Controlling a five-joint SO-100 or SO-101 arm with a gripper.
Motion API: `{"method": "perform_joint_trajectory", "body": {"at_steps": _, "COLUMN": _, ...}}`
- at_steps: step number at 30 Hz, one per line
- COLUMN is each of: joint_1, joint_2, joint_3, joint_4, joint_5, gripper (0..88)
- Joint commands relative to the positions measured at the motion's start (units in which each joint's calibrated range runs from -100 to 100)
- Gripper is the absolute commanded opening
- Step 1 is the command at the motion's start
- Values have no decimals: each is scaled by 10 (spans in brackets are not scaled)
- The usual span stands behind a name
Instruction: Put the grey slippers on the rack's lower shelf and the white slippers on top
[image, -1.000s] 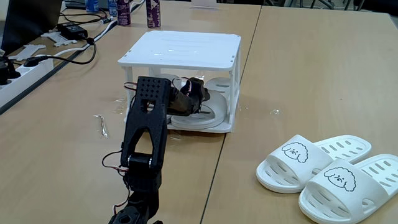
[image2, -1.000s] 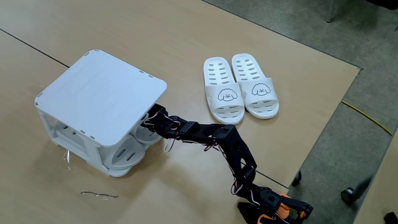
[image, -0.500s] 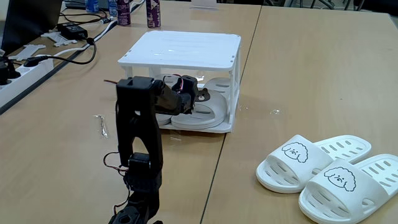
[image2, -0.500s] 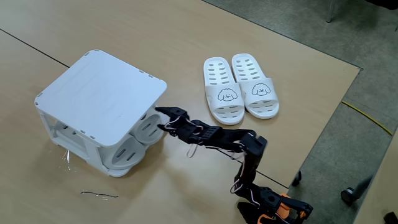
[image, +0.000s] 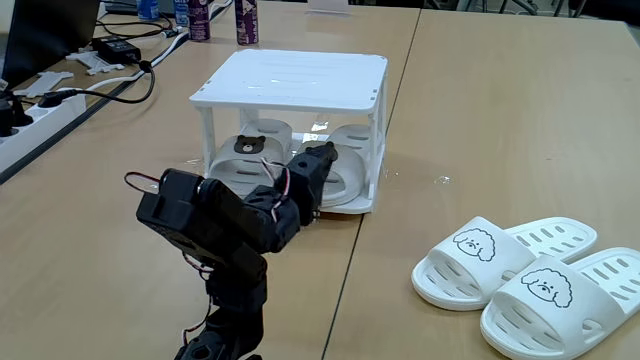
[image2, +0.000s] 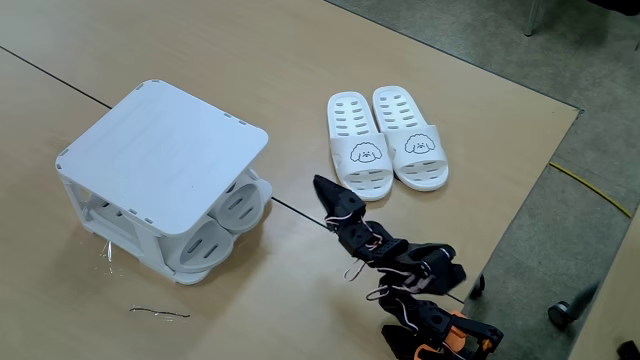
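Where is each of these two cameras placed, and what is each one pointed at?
A fixed view: raised above the table behind the arm, facing the rack; the arm and its tool fill the foreground.
Another fixed view: high up, looking down at the rack; the arm folds near the bottom edge, tool raised.
Both fixed views show the grey slippers on the lower shelf and the white slippers on the table.

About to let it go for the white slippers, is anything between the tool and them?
Nothing visible: bare table lies between the tool and the white slippers. The rack stands on the other side.
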Motion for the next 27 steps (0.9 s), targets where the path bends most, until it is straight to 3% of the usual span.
{"method": "perform_joint_trajectory", "body": {"at_steps": 1, "joint_1": 29, "joint_2": 105, "joint_3": 5, "joint_4": -68, "joint_5": 4, "gripper": 7}}
{"method": "perform_joint_trajectory", "body": {"at_steps": 7, "joint_1": 37, "joint_2": 360, "joint_3": 0, "joint_4": -268, "joint_5": 4, "gripper": 7}}
{"method": "perform_joint_trajectory", "body": {"at_steps": 11, "joint_1": 112, "joint_2": 487, "joint_3": -28, "joint_4": -365, "joint_5": 4, "gripper": 7}}
{"method": "perform_joint_trajectory", "body": {"at_steps": 16, "joint_1": 203, "joint_2": 540, "joint_3": -107, "joint_4": -372, "joint_5": 4, "gripper": 9}}
{"method": "perform_joint_trajectory", "body": {"at_steps": 19, "joint_1": 227, "joint_2": 579, "joint_3": -165, "joint_4": -372, "joint_5": 4, "gripper": 92}}
{"method": "perform_joint_trajectory", "body": {"at_steps": 22, "joint_1": 243, "joint_2": 612, "joint_3": -221, "joint_4": -372, "joint_5": 4, "gripper": 164}}
{"method": "perform_joint_trajectory", "body": {"at_steps": 27, "joint_1": 243, "joint_2": 657, "joint_3": -323, "joint_4": -369, "joint_5": 4, "gripper": 169}}
